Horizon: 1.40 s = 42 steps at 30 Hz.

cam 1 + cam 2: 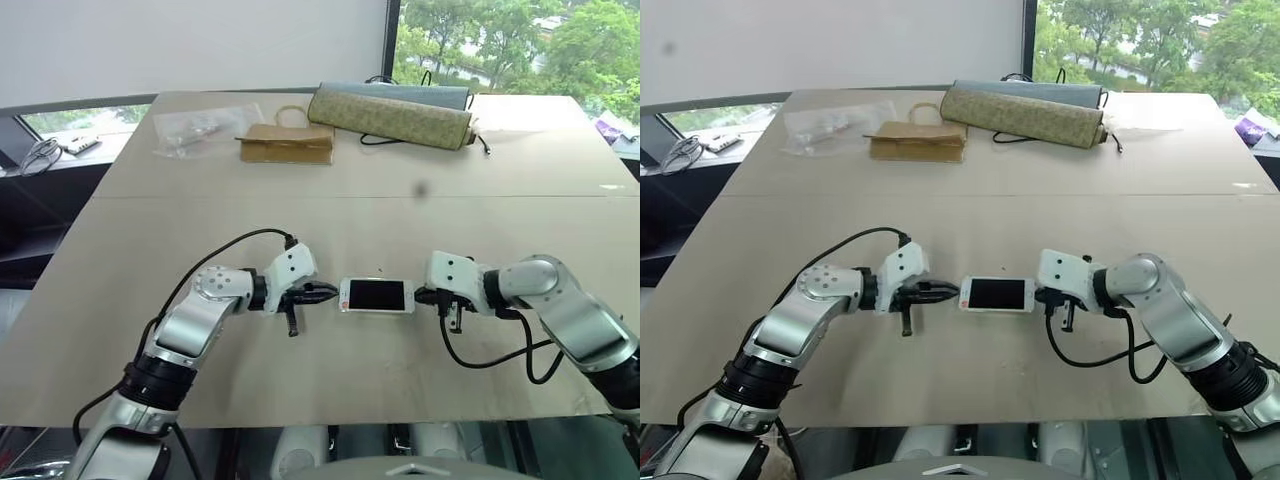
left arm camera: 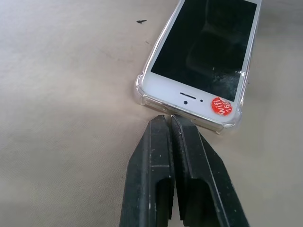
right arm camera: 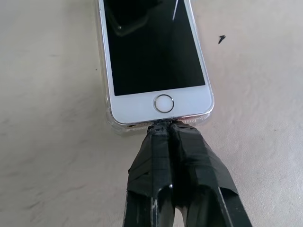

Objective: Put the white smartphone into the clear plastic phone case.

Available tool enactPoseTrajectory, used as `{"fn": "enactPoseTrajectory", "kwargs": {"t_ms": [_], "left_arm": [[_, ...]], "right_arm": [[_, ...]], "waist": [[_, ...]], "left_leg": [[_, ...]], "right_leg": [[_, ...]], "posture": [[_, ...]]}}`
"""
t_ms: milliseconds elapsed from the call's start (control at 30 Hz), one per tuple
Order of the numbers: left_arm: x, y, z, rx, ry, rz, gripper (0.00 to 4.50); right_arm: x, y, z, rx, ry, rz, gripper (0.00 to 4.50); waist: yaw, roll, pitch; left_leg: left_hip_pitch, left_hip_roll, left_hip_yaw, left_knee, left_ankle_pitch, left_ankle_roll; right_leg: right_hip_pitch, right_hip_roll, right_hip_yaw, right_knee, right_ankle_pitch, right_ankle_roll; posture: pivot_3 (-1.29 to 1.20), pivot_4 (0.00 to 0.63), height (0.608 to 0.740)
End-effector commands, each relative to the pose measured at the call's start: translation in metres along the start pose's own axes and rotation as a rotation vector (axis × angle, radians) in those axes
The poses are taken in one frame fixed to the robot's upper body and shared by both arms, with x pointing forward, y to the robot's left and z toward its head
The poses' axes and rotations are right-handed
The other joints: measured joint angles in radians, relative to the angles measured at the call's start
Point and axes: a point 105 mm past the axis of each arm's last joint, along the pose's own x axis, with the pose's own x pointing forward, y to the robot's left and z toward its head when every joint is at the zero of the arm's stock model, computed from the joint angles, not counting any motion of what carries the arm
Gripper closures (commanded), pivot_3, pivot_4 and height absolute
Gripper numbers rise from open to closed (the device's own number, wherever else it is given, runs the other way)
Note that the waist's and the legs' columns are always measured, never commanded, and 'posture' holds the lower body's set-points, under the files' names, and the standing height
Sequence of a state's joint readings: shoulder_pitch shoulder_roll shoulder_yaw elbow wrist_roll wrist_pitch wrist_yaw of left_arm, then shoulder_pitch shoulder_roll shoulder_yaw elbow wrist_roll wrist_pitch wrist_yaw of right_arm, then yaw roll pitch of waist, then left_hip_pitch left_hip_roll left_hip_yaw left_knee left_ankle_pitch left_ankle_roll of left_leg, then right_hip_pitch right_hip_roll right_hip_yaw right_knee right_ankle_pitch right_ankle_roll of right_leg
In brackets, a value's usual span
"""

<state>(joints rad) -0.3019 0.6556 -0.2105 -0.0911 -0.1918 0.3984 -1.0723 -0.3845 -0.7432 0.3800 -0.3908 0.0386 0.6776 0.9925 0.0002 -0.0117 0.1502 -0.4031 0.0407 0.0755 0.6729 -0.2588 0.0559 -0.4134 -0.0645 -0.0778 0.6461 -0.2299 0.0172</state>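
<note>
Both end effectors, left (image 1: pixel 325 294) and right (image 1: pixel 425 296), are pinched closed, empty, pressing opposite ends of the flat white smartphone (image 1: pixel 377 295). It lies in the clear plastic phone case (image 2: pixel 142 92) on the beige counter (image 1: pixel 330 370). Seating appears nearly done; next, press any raised corner.

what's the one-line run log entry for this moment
white smartphone: lying in clear plastic phone case on table | left gripper: shut, at sticker end | right gripper: shut, at home-button end

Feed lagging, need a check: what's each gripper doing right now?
Left gripper: shut, holding nothing, tips at the red-sticker end of the white smartphone.
Right gripper: shut, holding nothing, tips at its home-button end.
</note>
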Motion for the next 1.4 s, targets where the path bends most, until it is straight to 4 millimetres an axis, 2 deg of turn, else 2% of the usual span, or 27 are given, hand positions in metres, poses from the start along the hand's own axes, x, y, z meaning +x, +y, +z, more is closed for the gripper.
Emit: {"fn": "enactPoseTrajectory", "kwargs": {"t_ms": [33, 133, 267, 333, 467, 500, 533, 700, 733, 1000, 1300, 1400], "left_arm": [[-0.021, 0.004, 0.013, 0.042, -0.064, 0.013, 4.33], [-0.039, 0.005, 0.027, 0.029, -0.124, -0.009, 3.54], [-0.042, 0.005, 0.053, 0.029, -0.231, -0.026, 1.75], [-0.038, 0.000, 0.059, 0.015, -0.250, -0.066, 0.92], [-0.024, -0.007, 0.055, 0.009, -0.239, -0.125, 0.92], [-0.019, -0.007, 0.054, 0.003, -0.241, -0.130, 1.57], [-0.013, -0.008, 0.054, -0.003, -0.242, -0.144, 1.78], [0.017, -0.012, 0.047, 0.027, -0.220, -0.201, 4.18], [0.020, -0.012, 0.046, 0.030, -0.216, -0.209, 4.47], [0.038, -0.015, 0.023, 0.042, -0.153, -0.244, 4.47], [0.041, -0.016, 0.019, 0.048, -0.134, -0.233, 4.47], [0.040, -0.017, 0.019, 0.048, -0.130, -0.227, 4.47]], "right_arm": [[-0.011, -0.006, 0.007, -0.030, -0.034, -0.059, 4.50], [-0.026, -0.017, 0.005, 0.007, -0.055, -0.141, 4.50], [-0.042, -0.020, 0.007, 0.036, -0.108, -0.189, 4.50], [-0.048, -0.019, 0.009, 0.066, -0.141, -0.209, 4.50], [-0.054, -0.017, 0.009, 0.096, -0.160, -0.242, 4.50], [-0.055, -0.016, 0.009, 0.106, -0.163, -0.248, 4.50], [-0.055, -0.015, 0.009, 0.113, -0.166, -0.253, 4.50], [-0.054, -0.010, 0.016, 0.118, -0.195, -0.274, 4.50], [-0.054, -0.009, 0.017, 0.121, -0.199, -0.276, 4.50], [-0.039, -0.005, 0.026, 0.141, -0.239, -0.244, 4.50], [-0.019, -0.004, 0.023, 0.199, -0.241, -0.159, 4.50], [-0.014, -0.003, 0.016, 0.189, -0.209, -0.132, 4.50]], "waist": [[-0.003, 0.000, 0.001], [-0.001, 0.000, 0.002], [0.013, 0.000, 0.002], [0.018, -0.001, 0.002], [0.015, -0.001, 0.002], [0.015, -0.001, 0.002], [0.015, -0.001, 0.002], [0.016, -0.002, 0.002], [0.015, -0.002, 0.002], [0.014, -0.002, 0.002], [0.014, -0.002, 0.002], [0.014, -0.002, 0.002]], "left_leg": [[0.000, 0.000, 0.000, 0.000, 0.000, 0.000], [-0.002, 0.000, -0.001, -0.002, 0.000, 0.000], [-0.011, -0.002, -0.001, -0.001, 0.003, -0.005], [-0.012, -0.003, -0.002, 0.000, 0.003, -0.005], [-0.012, -0.003, 0.000, 0.000, 0.003, -0.005], [-0.011, -0.003, 0.000, 0.000, 0.003, -0.005], [-0.011, -0.003, 0.000, 0.000, 0.002, -0.004], [-0.011, -0.003, -0.002, 0.000, 0.001, -0.001], [-0.011, -0.003, -0.002, 0.000, 0.001, -0.001], [-0.011, -0.003, -0.001, 0.001, 0.001, -0.001], [-0.011, -0.003, -0.001, 0.003, 0.000, -0.001], [-0.011, -0.003, -0.002, 0.003, 0.000, -0.001]], "right_leg": [[0.000, 0.000, 0.000, 0.000, 0.000, 0.000], [-0.002, -0.002, 0.002, 0.000, 0.002, -0.003], [-0.009, 0.000, 0.001, -0.001, 0.004, 0.000], [-0.008, 0.000, 0.000, -0.002, 0.004, 0.001], [-0.008, 0.001, 0.000, -0.003, 0.004, 0.001], [-0.008, 0.001, 0.000, -0.003, 0.004, 0.001], [-0.008, 0.001, -0.001, -0.003, 0.004, 0.002], [-0.008, 0.003, -0.002, -0.001, 0.004, 0.001], [-0.008, 0.003, -0.002, -0.001, 0.004, 0.001], [-0.008, 0.003, -0.001, -0.001, 0.004, 0.001], [-0.007, 0.003, -0.001, 0.000, 0.004, 0.001], [-0.007, 0.003, -0.002, 0.000, 0.004, 0.001]], "posture": [[0.00, 0.150, 0.740], [0.00, 0.150, 0.740], [0.00, 0.150, 0.740], [0.00, 0.150, 0.740], [0.00, 0.150, 0.740], [0.00, 0.150, 0.740], [0.00, 0.150, 0.740], [0.00, 0.150, 0.740], [0.00, 0.150, 0.740], [0.00, 0.150, 0.740], [0.00, 0.150, 0.740], [0.00, 0.150, 0.740]]}}
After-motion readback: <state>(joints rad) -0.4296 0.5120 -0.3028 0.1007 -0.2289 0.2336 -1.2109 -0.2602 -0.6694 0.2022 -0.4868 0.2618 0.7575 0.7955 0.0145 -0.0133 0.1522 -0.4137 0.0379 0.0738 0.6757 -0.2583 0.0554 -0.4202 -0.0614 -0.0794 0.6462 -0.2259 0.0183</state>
